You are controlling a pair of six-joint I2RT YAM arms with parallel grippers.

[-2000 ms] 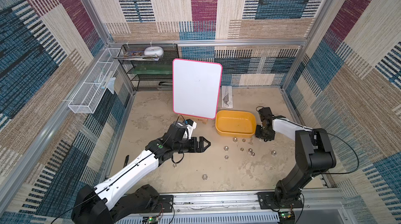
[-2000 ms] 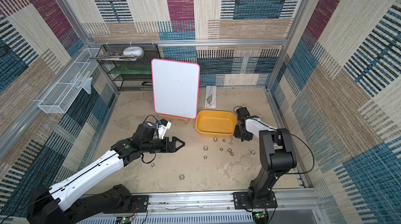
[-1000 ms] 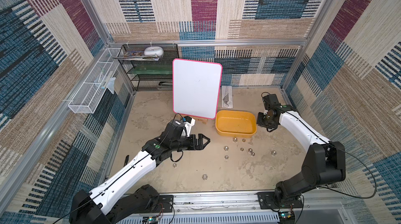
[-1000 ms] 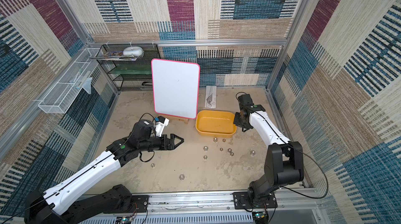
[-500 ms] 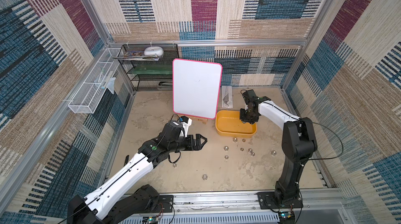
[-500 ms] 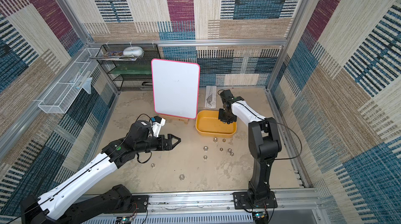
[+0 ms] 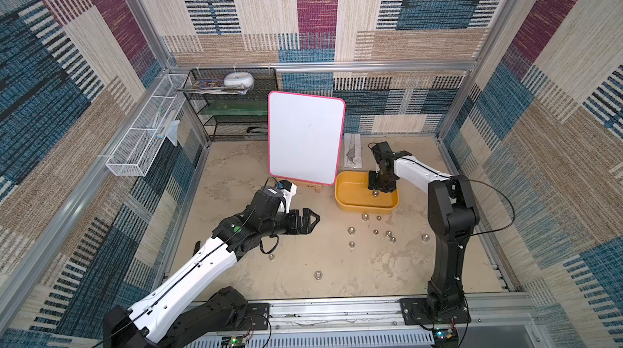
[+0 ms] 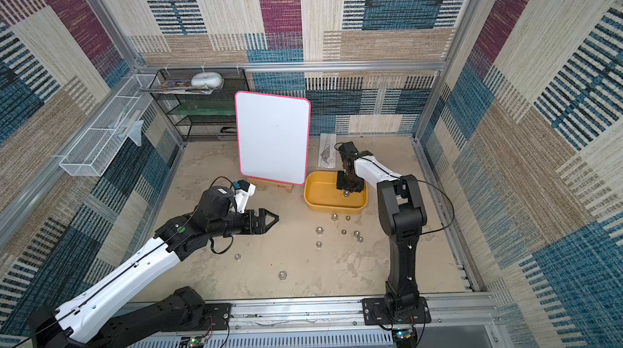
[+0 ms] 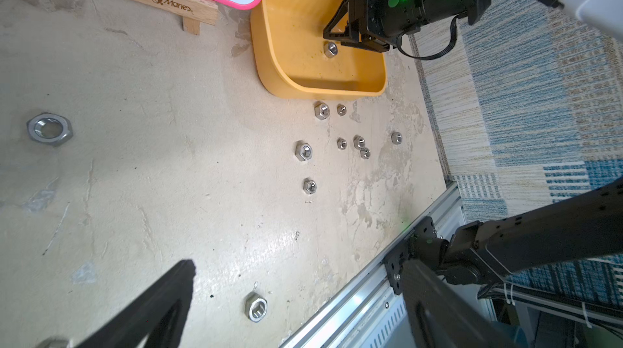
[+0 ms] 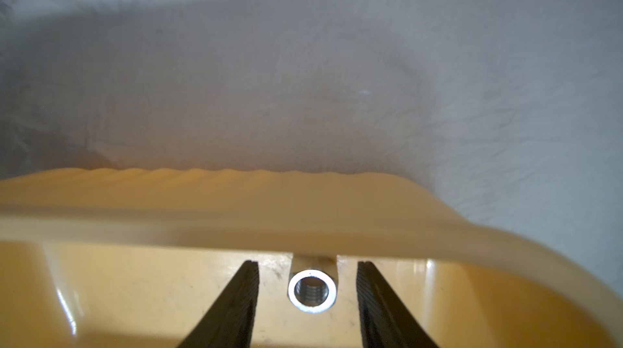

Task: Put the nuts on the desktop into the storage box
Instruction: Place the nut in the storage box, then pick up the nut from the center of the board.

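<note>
Nearest the front rail (image 7: 337, 306), a lone nut (image 7: 318, 274) and another (image 7: 271, 256) lie well apart on the counter (image 7: 236, 177). There is bare surface all round them, so either can be approached from above without crowding.

Just beyond, the left pincer (image 7: 313, 222) hovers over the counter, spread wide and empty, pointing toward the main scatter. It seems to be waiting clear of the other arm's work.

Further right, the remaining nuts (image 7: 375, 232) sit in a loose group just in front of the storage box (image 7: 365, 208). Two lie just beside each other, which could make a clean pinch awkward, and one lies apart toward the right wall.

Inside the box, the right pincer (image 10: 308, 262) points down, spread. Its ribbed fingers (image 10: 239, 295) stand either side of one nut (image 10: 312, 292), which lies flat on the box floor and touches neither. A box wall rises close ahead of the fingertips, so straight up looks the safest way out.

Behind, a whiteboard (image 7: 305, 137) on its wooden stand is just beside the box's left end, limiting room there.
</note>
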